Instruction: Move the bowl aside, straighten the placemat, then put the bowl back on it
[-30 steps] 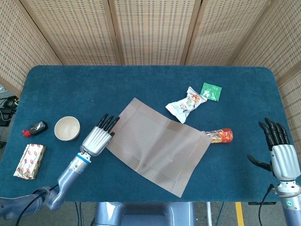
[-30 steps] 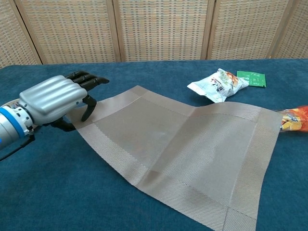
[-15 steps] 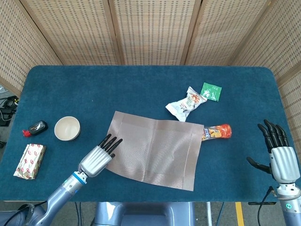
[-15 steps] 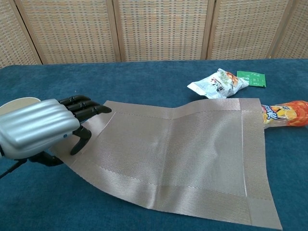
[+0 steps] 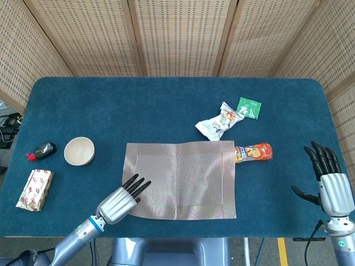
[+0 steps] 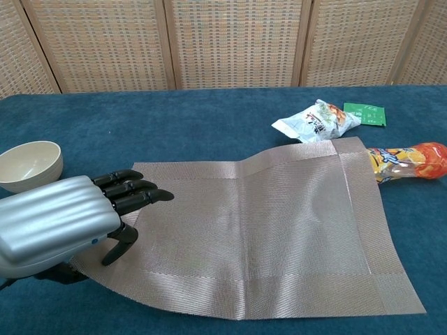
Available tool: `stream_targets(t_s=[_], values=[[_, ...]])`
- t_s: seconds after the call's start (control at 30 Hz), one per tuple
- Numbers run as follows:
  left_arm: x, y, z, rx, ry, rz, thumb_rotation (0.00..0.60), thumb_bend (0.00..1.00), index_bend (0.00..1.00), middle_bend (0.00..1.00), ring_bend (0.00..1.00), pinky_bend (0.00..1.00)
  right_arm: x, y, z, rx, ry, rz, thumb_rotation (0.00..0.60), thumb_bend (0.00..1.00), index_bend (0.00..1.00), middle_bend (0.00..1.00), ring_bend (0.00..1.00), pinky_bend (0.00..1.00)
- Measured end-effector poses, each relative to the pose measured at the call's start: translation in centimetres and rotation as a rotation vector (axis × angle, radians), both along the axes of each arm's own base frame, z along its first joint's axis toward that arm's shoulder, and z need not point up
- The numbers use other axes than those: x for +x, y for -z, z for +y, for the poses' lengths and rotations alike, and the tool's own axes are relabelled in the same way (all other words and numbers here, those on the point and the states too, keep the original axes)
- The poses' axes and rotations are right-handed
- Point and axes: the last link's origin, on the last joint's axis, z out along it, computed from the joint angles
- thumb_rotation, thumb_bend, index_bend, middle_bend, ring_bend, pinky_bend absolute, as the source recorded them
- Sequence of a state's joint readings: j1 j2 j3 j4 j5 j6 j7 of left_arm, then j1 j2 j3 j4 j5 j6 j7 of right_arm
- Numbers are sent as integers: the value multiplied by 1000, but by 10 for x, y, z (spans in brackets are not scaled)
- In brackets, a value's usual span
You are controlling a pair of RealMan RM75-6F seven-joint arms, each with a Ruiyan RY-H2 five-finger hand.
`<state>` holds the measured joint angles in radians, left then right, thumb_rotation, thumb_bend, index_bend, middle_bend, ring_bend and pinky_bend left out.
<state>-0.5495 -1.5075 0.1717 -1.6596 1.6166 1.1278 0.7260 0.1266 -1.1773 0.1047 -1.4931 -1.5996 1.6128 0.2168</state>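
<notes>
While gripped at its near-left corner: placemat point(image 5: 180, 180) can be skewed if left hand point(image 5: 121, 201) tugs.
Far edge: orange packet point(image 5: 253, 152) may be nudged.
Right hand point(image 5: 331, 185): spread, empty.

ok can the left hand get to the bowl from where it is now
Probably yes: the bowl sits on bare table just up and left of the left hand, which rests at the placemat corner, with nothing between them.

A staged test area is indicated: a blue felt-covered table point(image 5: 166, 100) is enclosed by woven folding screens point(image 5: 177, 33), with cables point(image 5: 8, 124) seen alongside.
</notes>
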Motion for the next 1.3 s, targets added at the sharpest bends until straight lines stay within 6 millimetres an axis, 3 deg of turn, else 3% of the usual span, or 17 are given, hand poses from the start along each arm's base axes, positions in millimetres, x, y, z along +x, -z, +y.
stream_targets(t_s=[0.1,0.17,0.23,0.33,0.57,0.83,1.13,1.3], values=[[-1,0,-1,3,3,5,600,519,633,0,0,0,0,0,0,1,1,1,600,177,0,0,0,0],[-2,-1,-1,7,0,7,600,439,474,0,0,0,0,0,0,2,2,2,600,177,0,0,0,0],[-5,-3,-1,11,-4,10,600,273,217,0,0,0,-1,0,0,3,2,4,600,177,0,0,0,0],[-7,-5,-1,11,-13,7,600,184,57,0,0,0,0,1,0,3,1,4,600,177,0,0,0,0],[-9,-18,-4,20,-39,-47,600,168,4,0,0,0,0,1,2,1,-5,7,600,177,0,0,0,0],[-24,-58,-7,86,-94,-133,600,138,1,0,0,0,2,3,4,9,-13,17,600,177,0,0,0,0],[-63,-102,11,228,-253,-165,600,90,29,0,0,0,5,9,7,29,-23,39,600,177,0,0,0,0],[-90,-123,24,311,-302,-141,600,1,83,0,0,0,6,13,8,38,-24,50,600,177,0,0,0,0]])
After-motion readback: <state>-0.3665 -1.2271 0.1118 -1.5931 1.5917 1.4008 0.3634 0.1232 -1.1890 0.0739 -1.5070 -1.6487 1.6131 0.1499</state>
